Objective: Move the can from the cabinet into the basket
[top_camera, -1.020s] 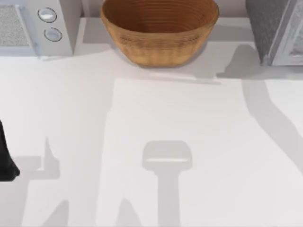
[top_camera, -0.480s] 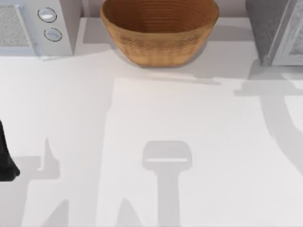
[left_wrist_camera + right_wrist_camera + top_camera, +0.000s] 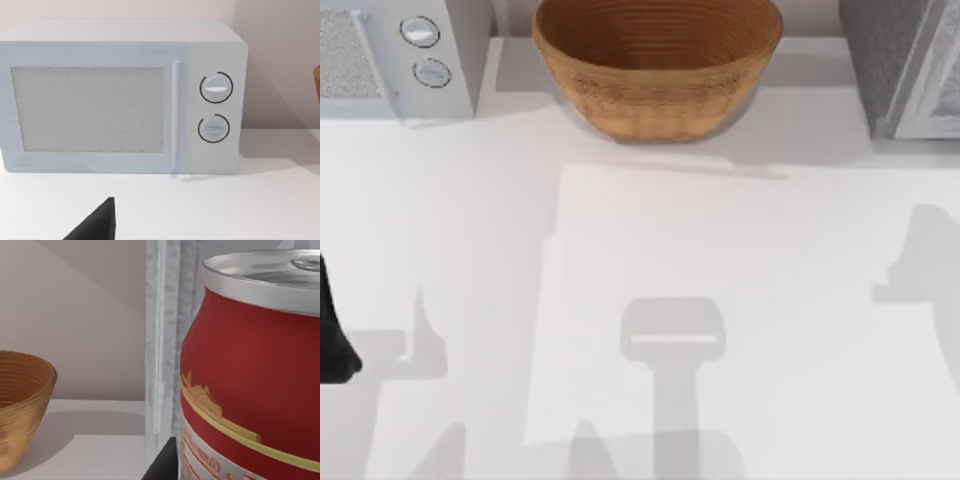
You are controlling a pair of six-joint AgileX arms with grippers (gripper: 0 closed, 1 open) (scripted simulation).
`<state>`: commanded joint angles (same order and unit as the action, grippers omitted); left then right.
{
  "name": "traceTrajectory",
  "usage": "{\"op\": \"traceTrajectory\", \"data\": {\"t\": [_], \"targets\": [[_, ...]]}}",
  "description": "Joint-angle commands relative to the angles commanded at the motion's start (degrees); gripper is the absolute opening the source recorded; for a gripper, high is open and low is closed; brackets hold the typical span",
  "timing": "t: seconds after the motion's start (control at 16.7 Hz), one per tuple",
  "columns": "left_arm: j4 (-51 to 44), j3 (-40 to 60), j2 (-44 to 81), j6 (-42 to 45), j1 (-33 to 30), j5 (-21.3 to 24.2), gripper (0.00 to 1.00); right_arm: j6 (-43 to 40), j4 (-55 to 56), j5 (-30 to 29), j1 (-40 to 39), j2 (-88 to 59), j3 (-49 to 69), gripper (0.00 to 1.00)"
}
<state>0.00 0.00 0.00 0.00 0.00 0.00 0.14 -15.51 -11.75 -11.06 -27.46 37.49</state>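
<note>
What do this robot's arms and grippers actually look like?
Little of them shows. The left arm is a plain matte black shape at the table's left edge. A black wedge-shaped finger of the left gripper looks the same, with no cables or markings visible.

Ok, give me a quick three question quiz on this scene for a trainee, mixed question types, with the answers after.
1. True or false: the basket already holds the can.
2. On which side of the table is the cabinet: A left, B right, C centre?
3. Fill in: the white appliance has ___ round knobs.

Key: 1 false, the basket is empty and the can is close to the right wrist camera, beside the cabinet's frame. 2 B. 3 two.
</note>
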Motion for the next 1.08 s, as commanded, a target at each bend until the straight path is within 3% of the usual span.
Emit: {"op": "traceTrajectory", "data": {"t": [0.24,0.48,1.08], "targets": [[0.00,0.00,0.00,0.00,0.00,0.00,1.00,-0.05,8.13,6.14,5.86,14.37,-21.96,0.00],[0.00,0.00,0.00,0.00,0.00,0.00,1.00,-0.12,13.91,10.52,9.94,24.67,-34.51,0.00],[0.00,0.00,0.00,0.00,0.00,0.00,1.00,-0.02,15.93,11.13,10.22,25.30,-36.11,0.00]]}}
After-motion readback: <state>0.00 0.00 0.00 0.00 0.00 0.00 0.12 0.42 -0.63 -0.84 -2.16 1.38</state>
